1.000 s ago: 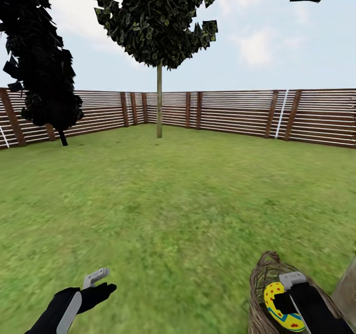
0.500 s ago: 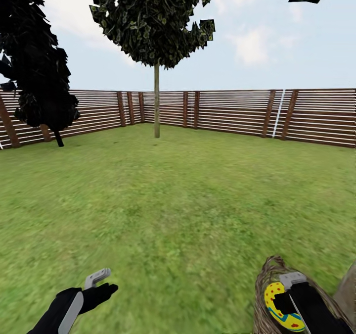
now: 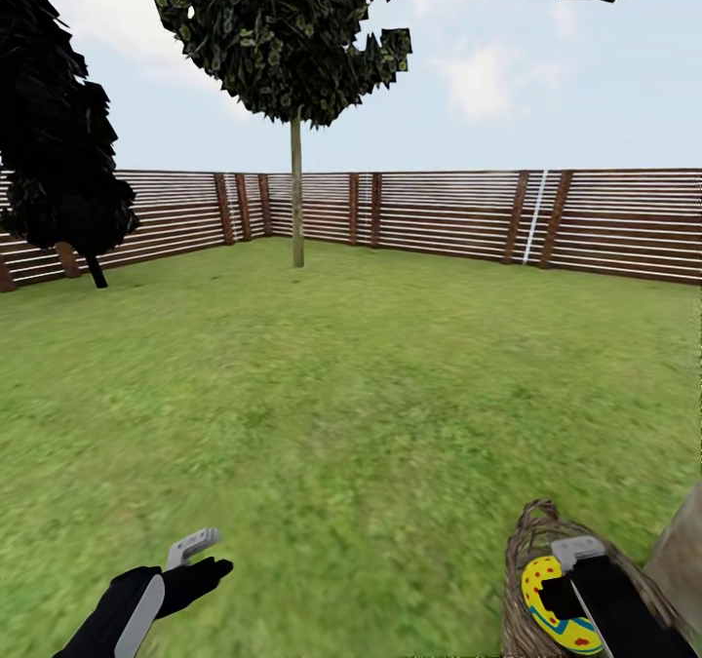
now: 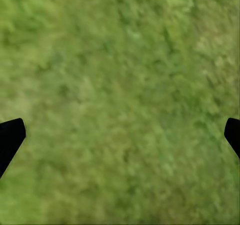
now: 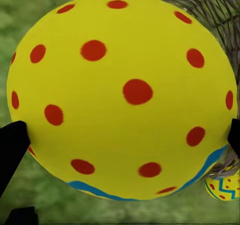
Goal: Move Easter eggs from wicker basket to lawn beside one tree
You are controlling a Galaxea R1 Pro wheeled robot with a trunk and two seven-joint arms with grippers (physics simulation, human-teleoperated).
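- The Easter egg (image 5: 122,95), yellow with red dots and a blue band, sits clamped in the right gripper (image 3: 575,595) over the wicker basket (image 3: 526,551); another egg (image 5: 223,187) lies below.
- The left gripper (image 3: 195,561) hangs spread wide over the lawn (image 3: 370,385).

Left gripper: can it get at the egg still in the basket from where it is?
Probably not yet. The left gripper hangs open over bare lawn, well apart from the wicker basket, where the right gripper holds one Easter egg above it.
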